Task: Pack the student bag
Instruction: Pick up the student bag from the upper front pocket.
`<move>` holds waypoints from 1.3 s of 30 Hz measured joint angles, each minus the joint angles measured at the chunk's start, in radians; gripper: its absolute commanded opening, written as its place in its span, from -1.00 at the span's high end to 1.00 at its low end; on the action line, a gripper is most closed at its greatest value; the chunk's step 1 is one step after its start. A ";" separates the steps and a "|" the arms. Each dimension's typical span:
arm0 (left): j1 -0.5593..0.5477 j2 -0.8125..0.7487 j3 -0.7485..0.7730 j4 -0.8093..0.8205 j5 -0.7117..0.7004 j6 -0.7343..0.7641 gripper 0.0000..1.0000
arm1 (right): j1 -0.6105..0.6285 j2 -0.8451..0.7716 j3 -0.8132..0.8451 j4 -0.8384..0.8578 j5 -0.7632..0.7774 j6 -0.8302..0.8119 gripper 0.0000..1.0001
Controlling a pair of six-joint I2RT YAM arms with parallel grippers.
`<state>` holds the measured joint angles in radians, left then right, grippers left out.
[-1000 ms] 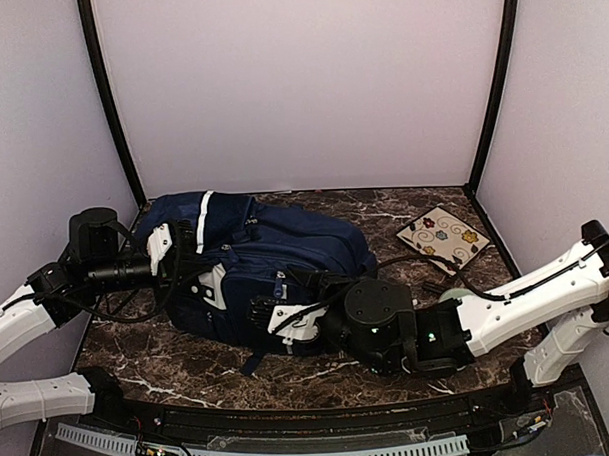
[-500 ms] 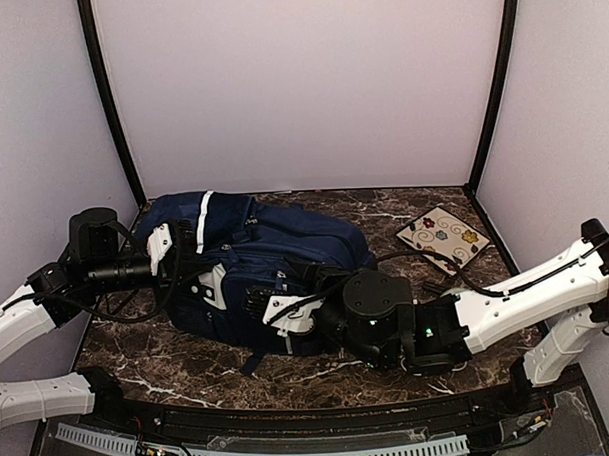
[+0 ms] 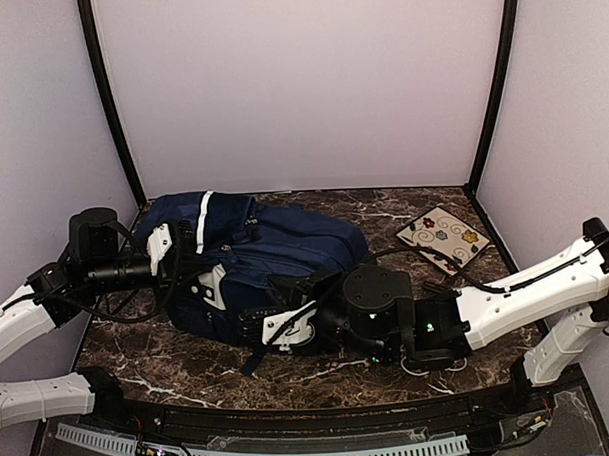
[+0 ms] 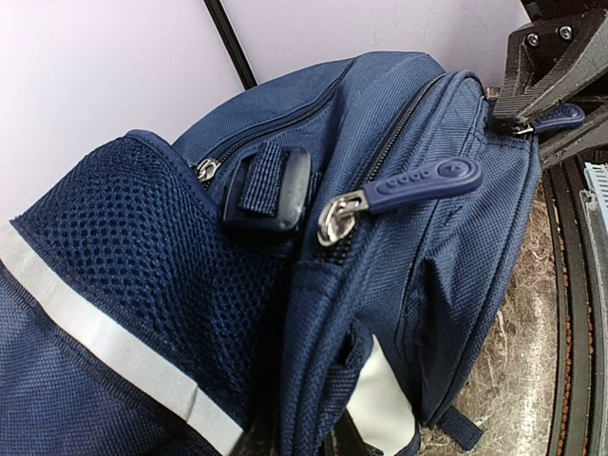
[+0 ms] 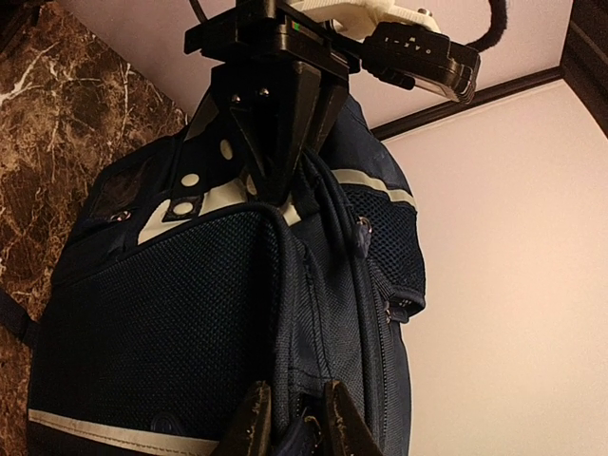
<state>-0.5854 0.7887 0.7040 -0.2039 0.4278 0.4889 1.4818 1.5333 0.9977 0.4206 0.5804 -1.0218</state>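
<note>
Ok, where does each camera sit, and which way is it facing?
Top external: above and behind the arm bases, looking down on the student bag on the table; both arms show.
Left wrist: close at the bag's left end, facing across its zips to the right gripper pinching a zip pull; own fingers hardly show.
Right wrist: low by the bag, facing along it to the left gripper clamped on its far end; own fingers at bottom edge.
Shared: the wrist views face each other across the bag.
</note>
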 measured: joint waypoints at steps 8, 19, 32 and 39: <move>0.000 0.000 0.000 0.000 0.003 0.000 1.00 | -0.002 -0.018 -0.004 -0.022 -0.012 -0.025 0.59; 0.000 0.003 0.000 0.002 0.002 0.000 1.00 | -0.004 -0.105 -0.006 -0.048 -0.035 0.101 0.40; 0.000 0.003 0.000 0.002 0.002 0.000 0.99 | 0.010 -0.122 -0.047 -0.084 -0.114 0.094 0.33; 0.000 0.004 0.000 0.002 0.003 0.000 0.99 | 0.010 -0.119 -0.047 -0.084 -0.105 0.048 0.46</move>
<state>-0.5854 0.7925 0.7040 -0.2020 0.4305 0.4889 1.4914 1.4139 0.9512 0.3370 0.4751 -0.9733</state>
